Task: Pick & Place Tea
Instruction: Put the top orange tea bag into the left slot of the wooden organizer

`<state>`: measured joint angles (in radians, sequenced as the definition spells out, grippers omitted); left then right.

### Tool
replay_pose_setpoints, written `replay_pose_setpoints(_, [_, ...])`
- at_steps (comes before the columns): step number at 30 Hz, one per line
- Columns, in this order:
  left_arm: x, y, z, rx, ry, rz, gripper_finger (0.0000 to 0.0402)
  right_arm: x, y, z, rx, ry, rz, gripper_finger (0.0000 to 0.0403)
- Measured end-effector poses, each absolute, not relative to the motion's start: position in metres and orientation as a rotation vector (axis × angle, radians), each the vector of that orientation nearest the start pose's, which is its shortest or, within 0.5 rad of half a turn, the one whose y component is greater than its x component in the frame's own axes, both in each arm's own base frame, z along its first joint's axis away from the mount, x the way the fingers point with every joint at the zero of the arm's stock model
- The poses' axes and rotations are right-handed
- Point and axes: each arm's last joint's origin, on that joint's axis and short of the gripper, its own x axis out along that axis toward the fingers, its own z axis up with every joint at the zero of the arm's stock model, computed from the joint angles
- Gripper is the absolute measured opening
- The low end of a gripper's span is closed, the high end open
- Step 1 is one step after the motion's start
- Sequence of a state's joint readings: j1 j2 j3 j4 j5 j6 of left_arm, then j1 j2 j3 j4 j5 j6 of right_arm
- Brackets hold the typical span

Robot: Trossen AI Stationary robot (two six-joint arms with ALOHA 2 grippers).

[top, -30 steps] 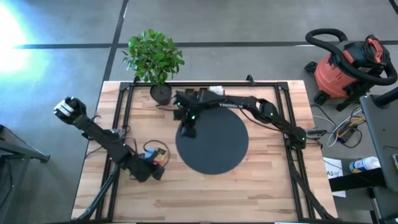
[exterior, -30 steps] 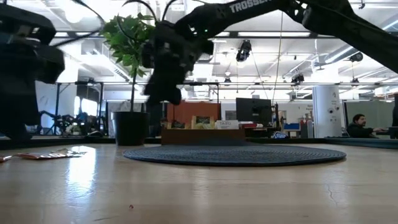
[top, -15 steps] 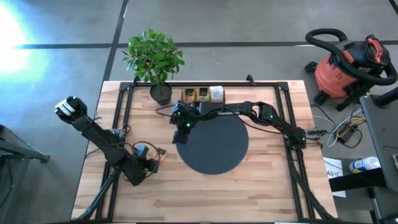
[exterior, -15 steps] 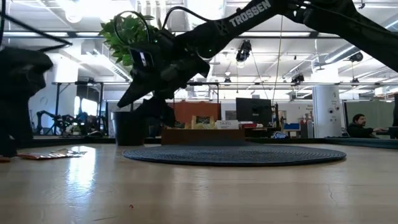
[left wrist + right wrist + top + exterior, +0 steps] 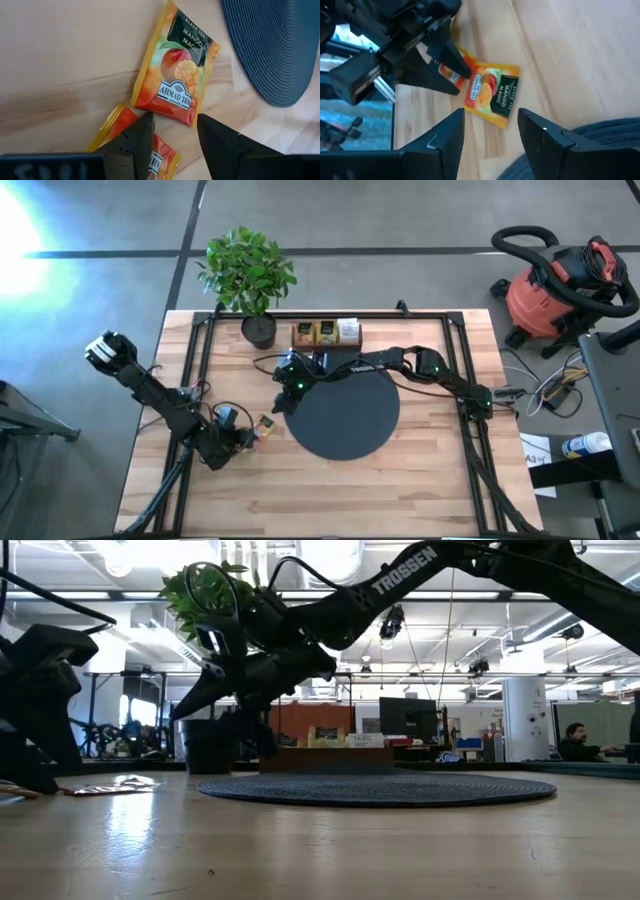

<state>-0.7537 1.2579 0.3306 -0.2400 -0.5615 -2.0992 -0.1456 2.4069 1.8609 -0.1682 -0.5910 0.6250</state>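
On the bench [image 5: 400,480], the left gripper [image 5: 172,131] stands open over two orange tea sachets [image 5: 176,70]; the right gripper [image 5: 487,131], open and empty, hovers near the black disc [image 5: 345,415].

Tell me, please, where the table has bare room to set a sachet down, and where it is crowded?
The black disc is bare apart from its rim under the right gripper. The wood along the near edge and right of the disc is free too. Crowded: left of the disc, where the left gripper hovers over two tea sachets, and the wooden tray beside the plant.
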Motion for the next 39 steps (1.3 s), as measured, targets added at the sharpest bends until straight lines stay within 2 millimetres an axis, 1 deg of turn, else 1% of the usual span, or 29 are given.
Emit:
replay_pose_setpoints(5, [0.138, -0.099, 0.109, -1.222, 0.624, 0.771, 0.0137, 0.52, -0.056, 0.136, 0.909, 0.807, 0.168, 0.0176])
replay_pose_setpoints(12, [0.151, -0.091, 0.112, -1.231, 0.571, 0.757, 0.0137, 0.517, -0.047, 0.131, 0.935, 0.866, 0.141, 0.0176])
replay_pose_setpoints(15, [0.159, -0.088, 0.114, -1.228, 0.523, 0.734, 0.0137, 0.514, -0.043, 0.126, 0.943, 0.91, 0.125, 0.0176])
replay_pose_setpoints(19, [0.164, -0.084, 0.113, -1.21, 0.521, 0.735, 0.0137, 0.508, -0.041, 0.118, 0.955, 0.97, 0.066, 0.0176])
replay_pose_setpoints(26, [0.166, -0.086, 0.108, -1.206, 0.563, 0.725, 0.0137, 0.5, -0.042, 0.108, 0.982, 1.013, 0.011, 0.0176])
replay_pose_setpoints(31, [0.175, -0.092, 0.119, -1.223, 0.548, 0.681, 0.0137, 0.492, -0.043, 0.104, 0.979, 1.09, -0.013, 0.0175])
replay_pose_setpoints(33, [0.181, -0.096, 0.125, -1.225, 0.562, 0.642, 0.0137, 0.492, -0.043, 0.107, 0.975, 1.087, -0.011, 0.0175])
replay_pose_setpoints(36, [0.188, -0.1, 0.135, -1.212, 0.549, 0.6, 0.0137, 0.491, -0.043, 0.118, 0.964, 1.075, -0.021, 0.0175])
replay_pose_setpoints(39, [0.193, -0.103, 0.142, -1.185, 0.546, 0.579, 0.0137, 0.49, -0.044, 0.131, 0.894, 1.037, -0.055, 0.0176])
